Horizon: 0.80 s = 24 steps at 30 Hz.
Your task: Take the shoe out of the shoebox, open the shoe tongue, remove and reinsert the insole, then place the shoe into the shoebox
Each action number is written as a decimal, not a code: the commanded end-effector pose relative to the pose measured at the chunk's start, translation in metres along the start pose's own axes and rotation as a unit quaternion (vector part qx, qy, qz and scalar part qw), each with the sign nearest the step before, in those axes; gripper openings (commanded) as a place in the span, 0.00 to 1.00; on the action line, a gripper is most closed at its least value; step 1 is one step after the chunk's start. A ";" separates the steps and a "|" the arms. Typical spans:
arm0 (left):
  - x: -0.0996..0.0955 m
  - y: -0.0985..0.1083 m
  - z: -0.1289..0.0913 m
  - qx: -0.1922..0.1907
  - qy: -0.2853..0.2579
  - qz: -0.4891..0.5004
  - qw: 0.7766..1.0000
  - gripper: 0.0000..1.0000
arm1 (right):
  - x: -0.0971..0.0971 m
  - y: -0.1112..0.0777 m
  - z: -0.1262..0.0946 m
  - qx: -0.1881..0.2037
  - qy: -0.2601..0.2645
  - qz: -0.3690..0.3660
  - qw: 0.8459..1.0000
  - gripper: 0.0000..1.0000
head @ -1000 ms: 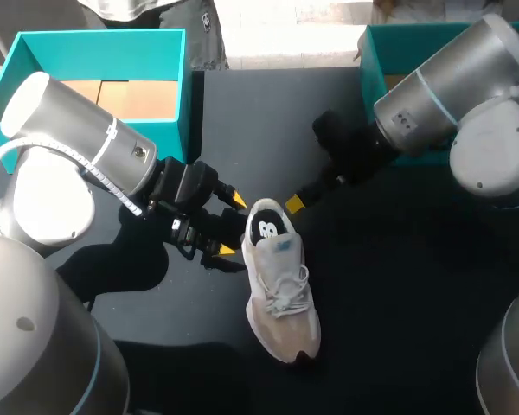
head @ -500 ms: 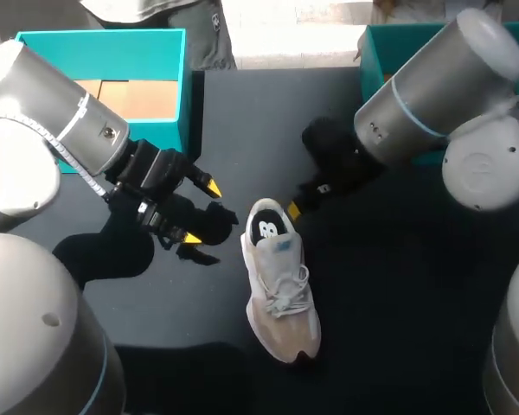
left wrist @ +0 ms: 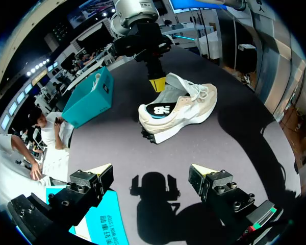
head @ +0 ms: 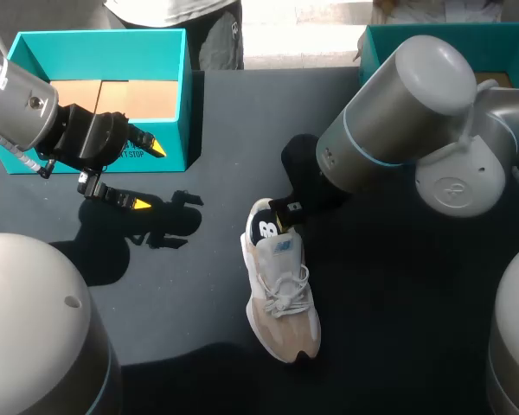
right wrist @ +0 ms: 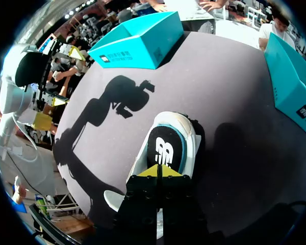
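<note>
A white and beige shoe (head: 278, 290) lies on the dark table, heel toward the far side, its black insole (head: 266, 229) showing in the opening. My right gripper (head: 287, 216) is shut, its yellow tips at the tongue end of that opening; whether it pinches anything I cannot tell. From its own wrist, the right gripper (right wrist: 160, 171) has its tips together just over the shoe (right wrist: 143, 163) and insole (right wrist: 166, 148). My left gripper (head: 149, 177) is open and empty beside the left teal shoebox (head: 99, 41). The left gripper (left wrist: 150, 172) faces the shoe (left wrist: 186, 104) from well back.
A second teal box (head: 372, 52) stands at the far right, behind my right arm. The left shoebox shows a brown cardboard floor. Bare dark table lies between the left gripper and the shoe and toward the near edge.
My left gripper has drawn back from the shoe, leftward to the teal shoebox, staying open. My right arm has come in over the shoe's heel and its gripper has shut.
</note>
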<state>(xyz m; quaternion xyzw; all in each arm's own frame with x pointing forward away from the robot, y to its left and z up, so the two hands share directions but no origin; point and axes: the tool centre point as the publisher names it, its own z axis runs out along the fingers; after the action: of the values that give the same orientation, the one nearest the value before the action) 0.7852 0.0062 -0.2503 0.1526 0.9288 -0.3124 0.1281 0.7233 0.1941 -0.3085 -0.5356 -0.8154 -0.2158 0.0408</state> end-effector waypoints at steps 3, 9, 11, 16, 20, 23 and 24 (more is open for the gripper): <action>-0.002 0.004 -0.039 -0.007 -0.016 -0.029 0.999 1.00 | 0.011 0.013 0.034 0.003 -0.136 0.003 0.991 0.00; -0.002 0.004 -0.039 -0.007 -0.016 -0.029 0.999 1.00 | 0.011 0.013 0.034 0.003 -0.136 0.003 0.991 0.00; -0.002 0.004 -0.039 -0.007 -0.016 -0.029 0.999 1.00 | 0.007 0.009 0.037 0.011 -0.139 0.011 0.990 0.00; -0.002 0.004 -0.039 -0.007 -0.016 -0.029 0.999 1.00 | -0.007 -0.006 0.042 0.023 -0.160 0.041 0.986 0.00; -0.002 0.004 -0.039 -0.007 -0.016 -0.029 0.999 1.00 | -0.015 -0.009 0.041 0.046 -0.166 0.052 0.984 0.00; -0.002 0.004 -0.039 -0.007 -0.016 -0.029 0.999 1.00 | -0.017 -0.012 0.044 0.067 -0.164 0.053 0.983 0.00; -0.002 0.004 -0.039 -0.007 -0.016 -0.029 0.999 1.00 | -0.018 -0.014 0.047 0.073 -0.167 0.049 0.982 0.00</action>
<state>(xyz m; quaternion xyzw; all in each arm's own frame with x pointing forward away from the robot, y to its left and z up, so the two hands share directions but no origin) 0.7841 0.0326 -0.2216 0.1195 0.9323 -0.3136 0.1349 0.7209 0.1909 -0.3544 -0.6017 -0.7939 -0.0708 -0.0528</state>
